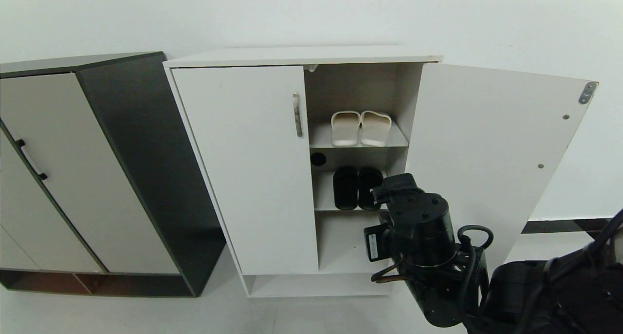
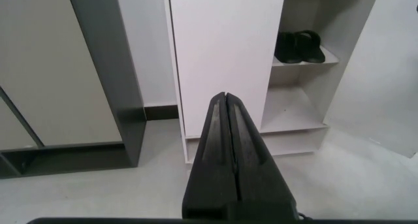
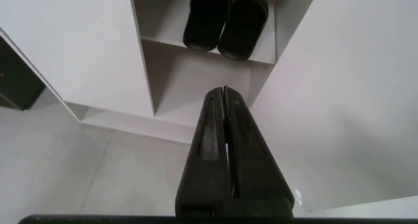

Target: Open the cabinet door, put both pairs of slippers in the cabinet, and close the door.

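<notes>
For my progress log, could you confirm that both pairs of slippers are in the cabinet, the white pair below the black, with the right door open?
Not quite: the head view shows the white pair sitting above the black pair, not below. Both pairs are in the cabinet, and its right door is open.

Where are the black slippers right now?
In the head view, the black slippers sit side by side in the white cabinet's open right half, on the shelf just below the white slippers.

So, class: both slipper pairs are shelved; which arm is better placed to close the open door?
Probably right: right claw hangs beside the open door; left claw faces the shut door.
</notes>
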`<state>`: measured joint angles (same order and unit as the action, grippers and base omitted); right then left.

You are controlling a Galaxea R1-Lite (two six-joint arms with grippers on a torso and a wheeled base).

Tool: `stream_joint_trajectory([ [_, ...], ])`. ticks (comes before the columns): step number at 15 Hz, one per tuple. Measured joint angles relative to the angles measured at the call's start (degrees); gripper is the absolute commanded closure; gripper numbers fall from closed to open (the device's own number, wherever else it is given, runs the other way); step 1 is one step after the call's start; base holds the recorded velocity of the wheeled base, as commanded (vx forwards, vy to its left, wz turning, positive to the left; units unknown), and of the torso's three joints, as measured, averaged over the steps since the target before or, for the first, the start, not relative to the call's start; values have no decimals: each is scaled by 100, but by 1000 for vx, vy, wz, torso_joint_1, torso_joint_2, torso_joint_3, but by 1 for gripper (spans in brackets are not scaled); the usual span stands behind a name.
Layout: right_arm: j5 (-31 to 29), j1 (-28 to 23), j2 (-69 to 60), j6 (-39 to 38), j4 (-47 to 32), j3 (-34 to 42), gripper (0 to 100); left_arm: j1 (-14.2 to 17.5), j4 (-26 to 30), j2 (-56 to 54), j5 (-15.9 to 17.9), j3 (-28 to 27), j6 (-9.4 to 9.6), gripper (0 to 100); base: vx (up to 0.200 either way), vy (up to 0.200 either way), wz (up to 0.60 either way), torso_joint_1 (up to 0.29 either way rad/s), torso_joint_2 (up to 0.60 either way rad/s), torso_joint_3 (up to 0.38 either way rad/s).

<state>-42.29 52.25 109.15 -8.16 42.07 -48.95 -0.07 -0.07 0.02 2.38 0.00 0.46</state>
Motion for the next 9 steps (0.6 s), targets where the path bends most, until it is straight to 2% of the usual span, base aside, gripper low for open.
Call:
stream_joint_trajectory([
  [3, 17, 4, 2, 0, 51, 77, 100, -4, 0, 0, 0, 0, -2, 100, 0, 0, 0, 0, 0, 0],
  [6, 20, 0, 0, 0, 106, 121, 100, -2, 17, 0, -2, 2, 13, 100, 0, 0, 0, 23, -189, -281],
  [9, 17, -32, -6, -5, 130, 179, 100, -2, -2, 0, -4, 0, 16, 100, 0, 0, 0, 41, -497, -360],
])
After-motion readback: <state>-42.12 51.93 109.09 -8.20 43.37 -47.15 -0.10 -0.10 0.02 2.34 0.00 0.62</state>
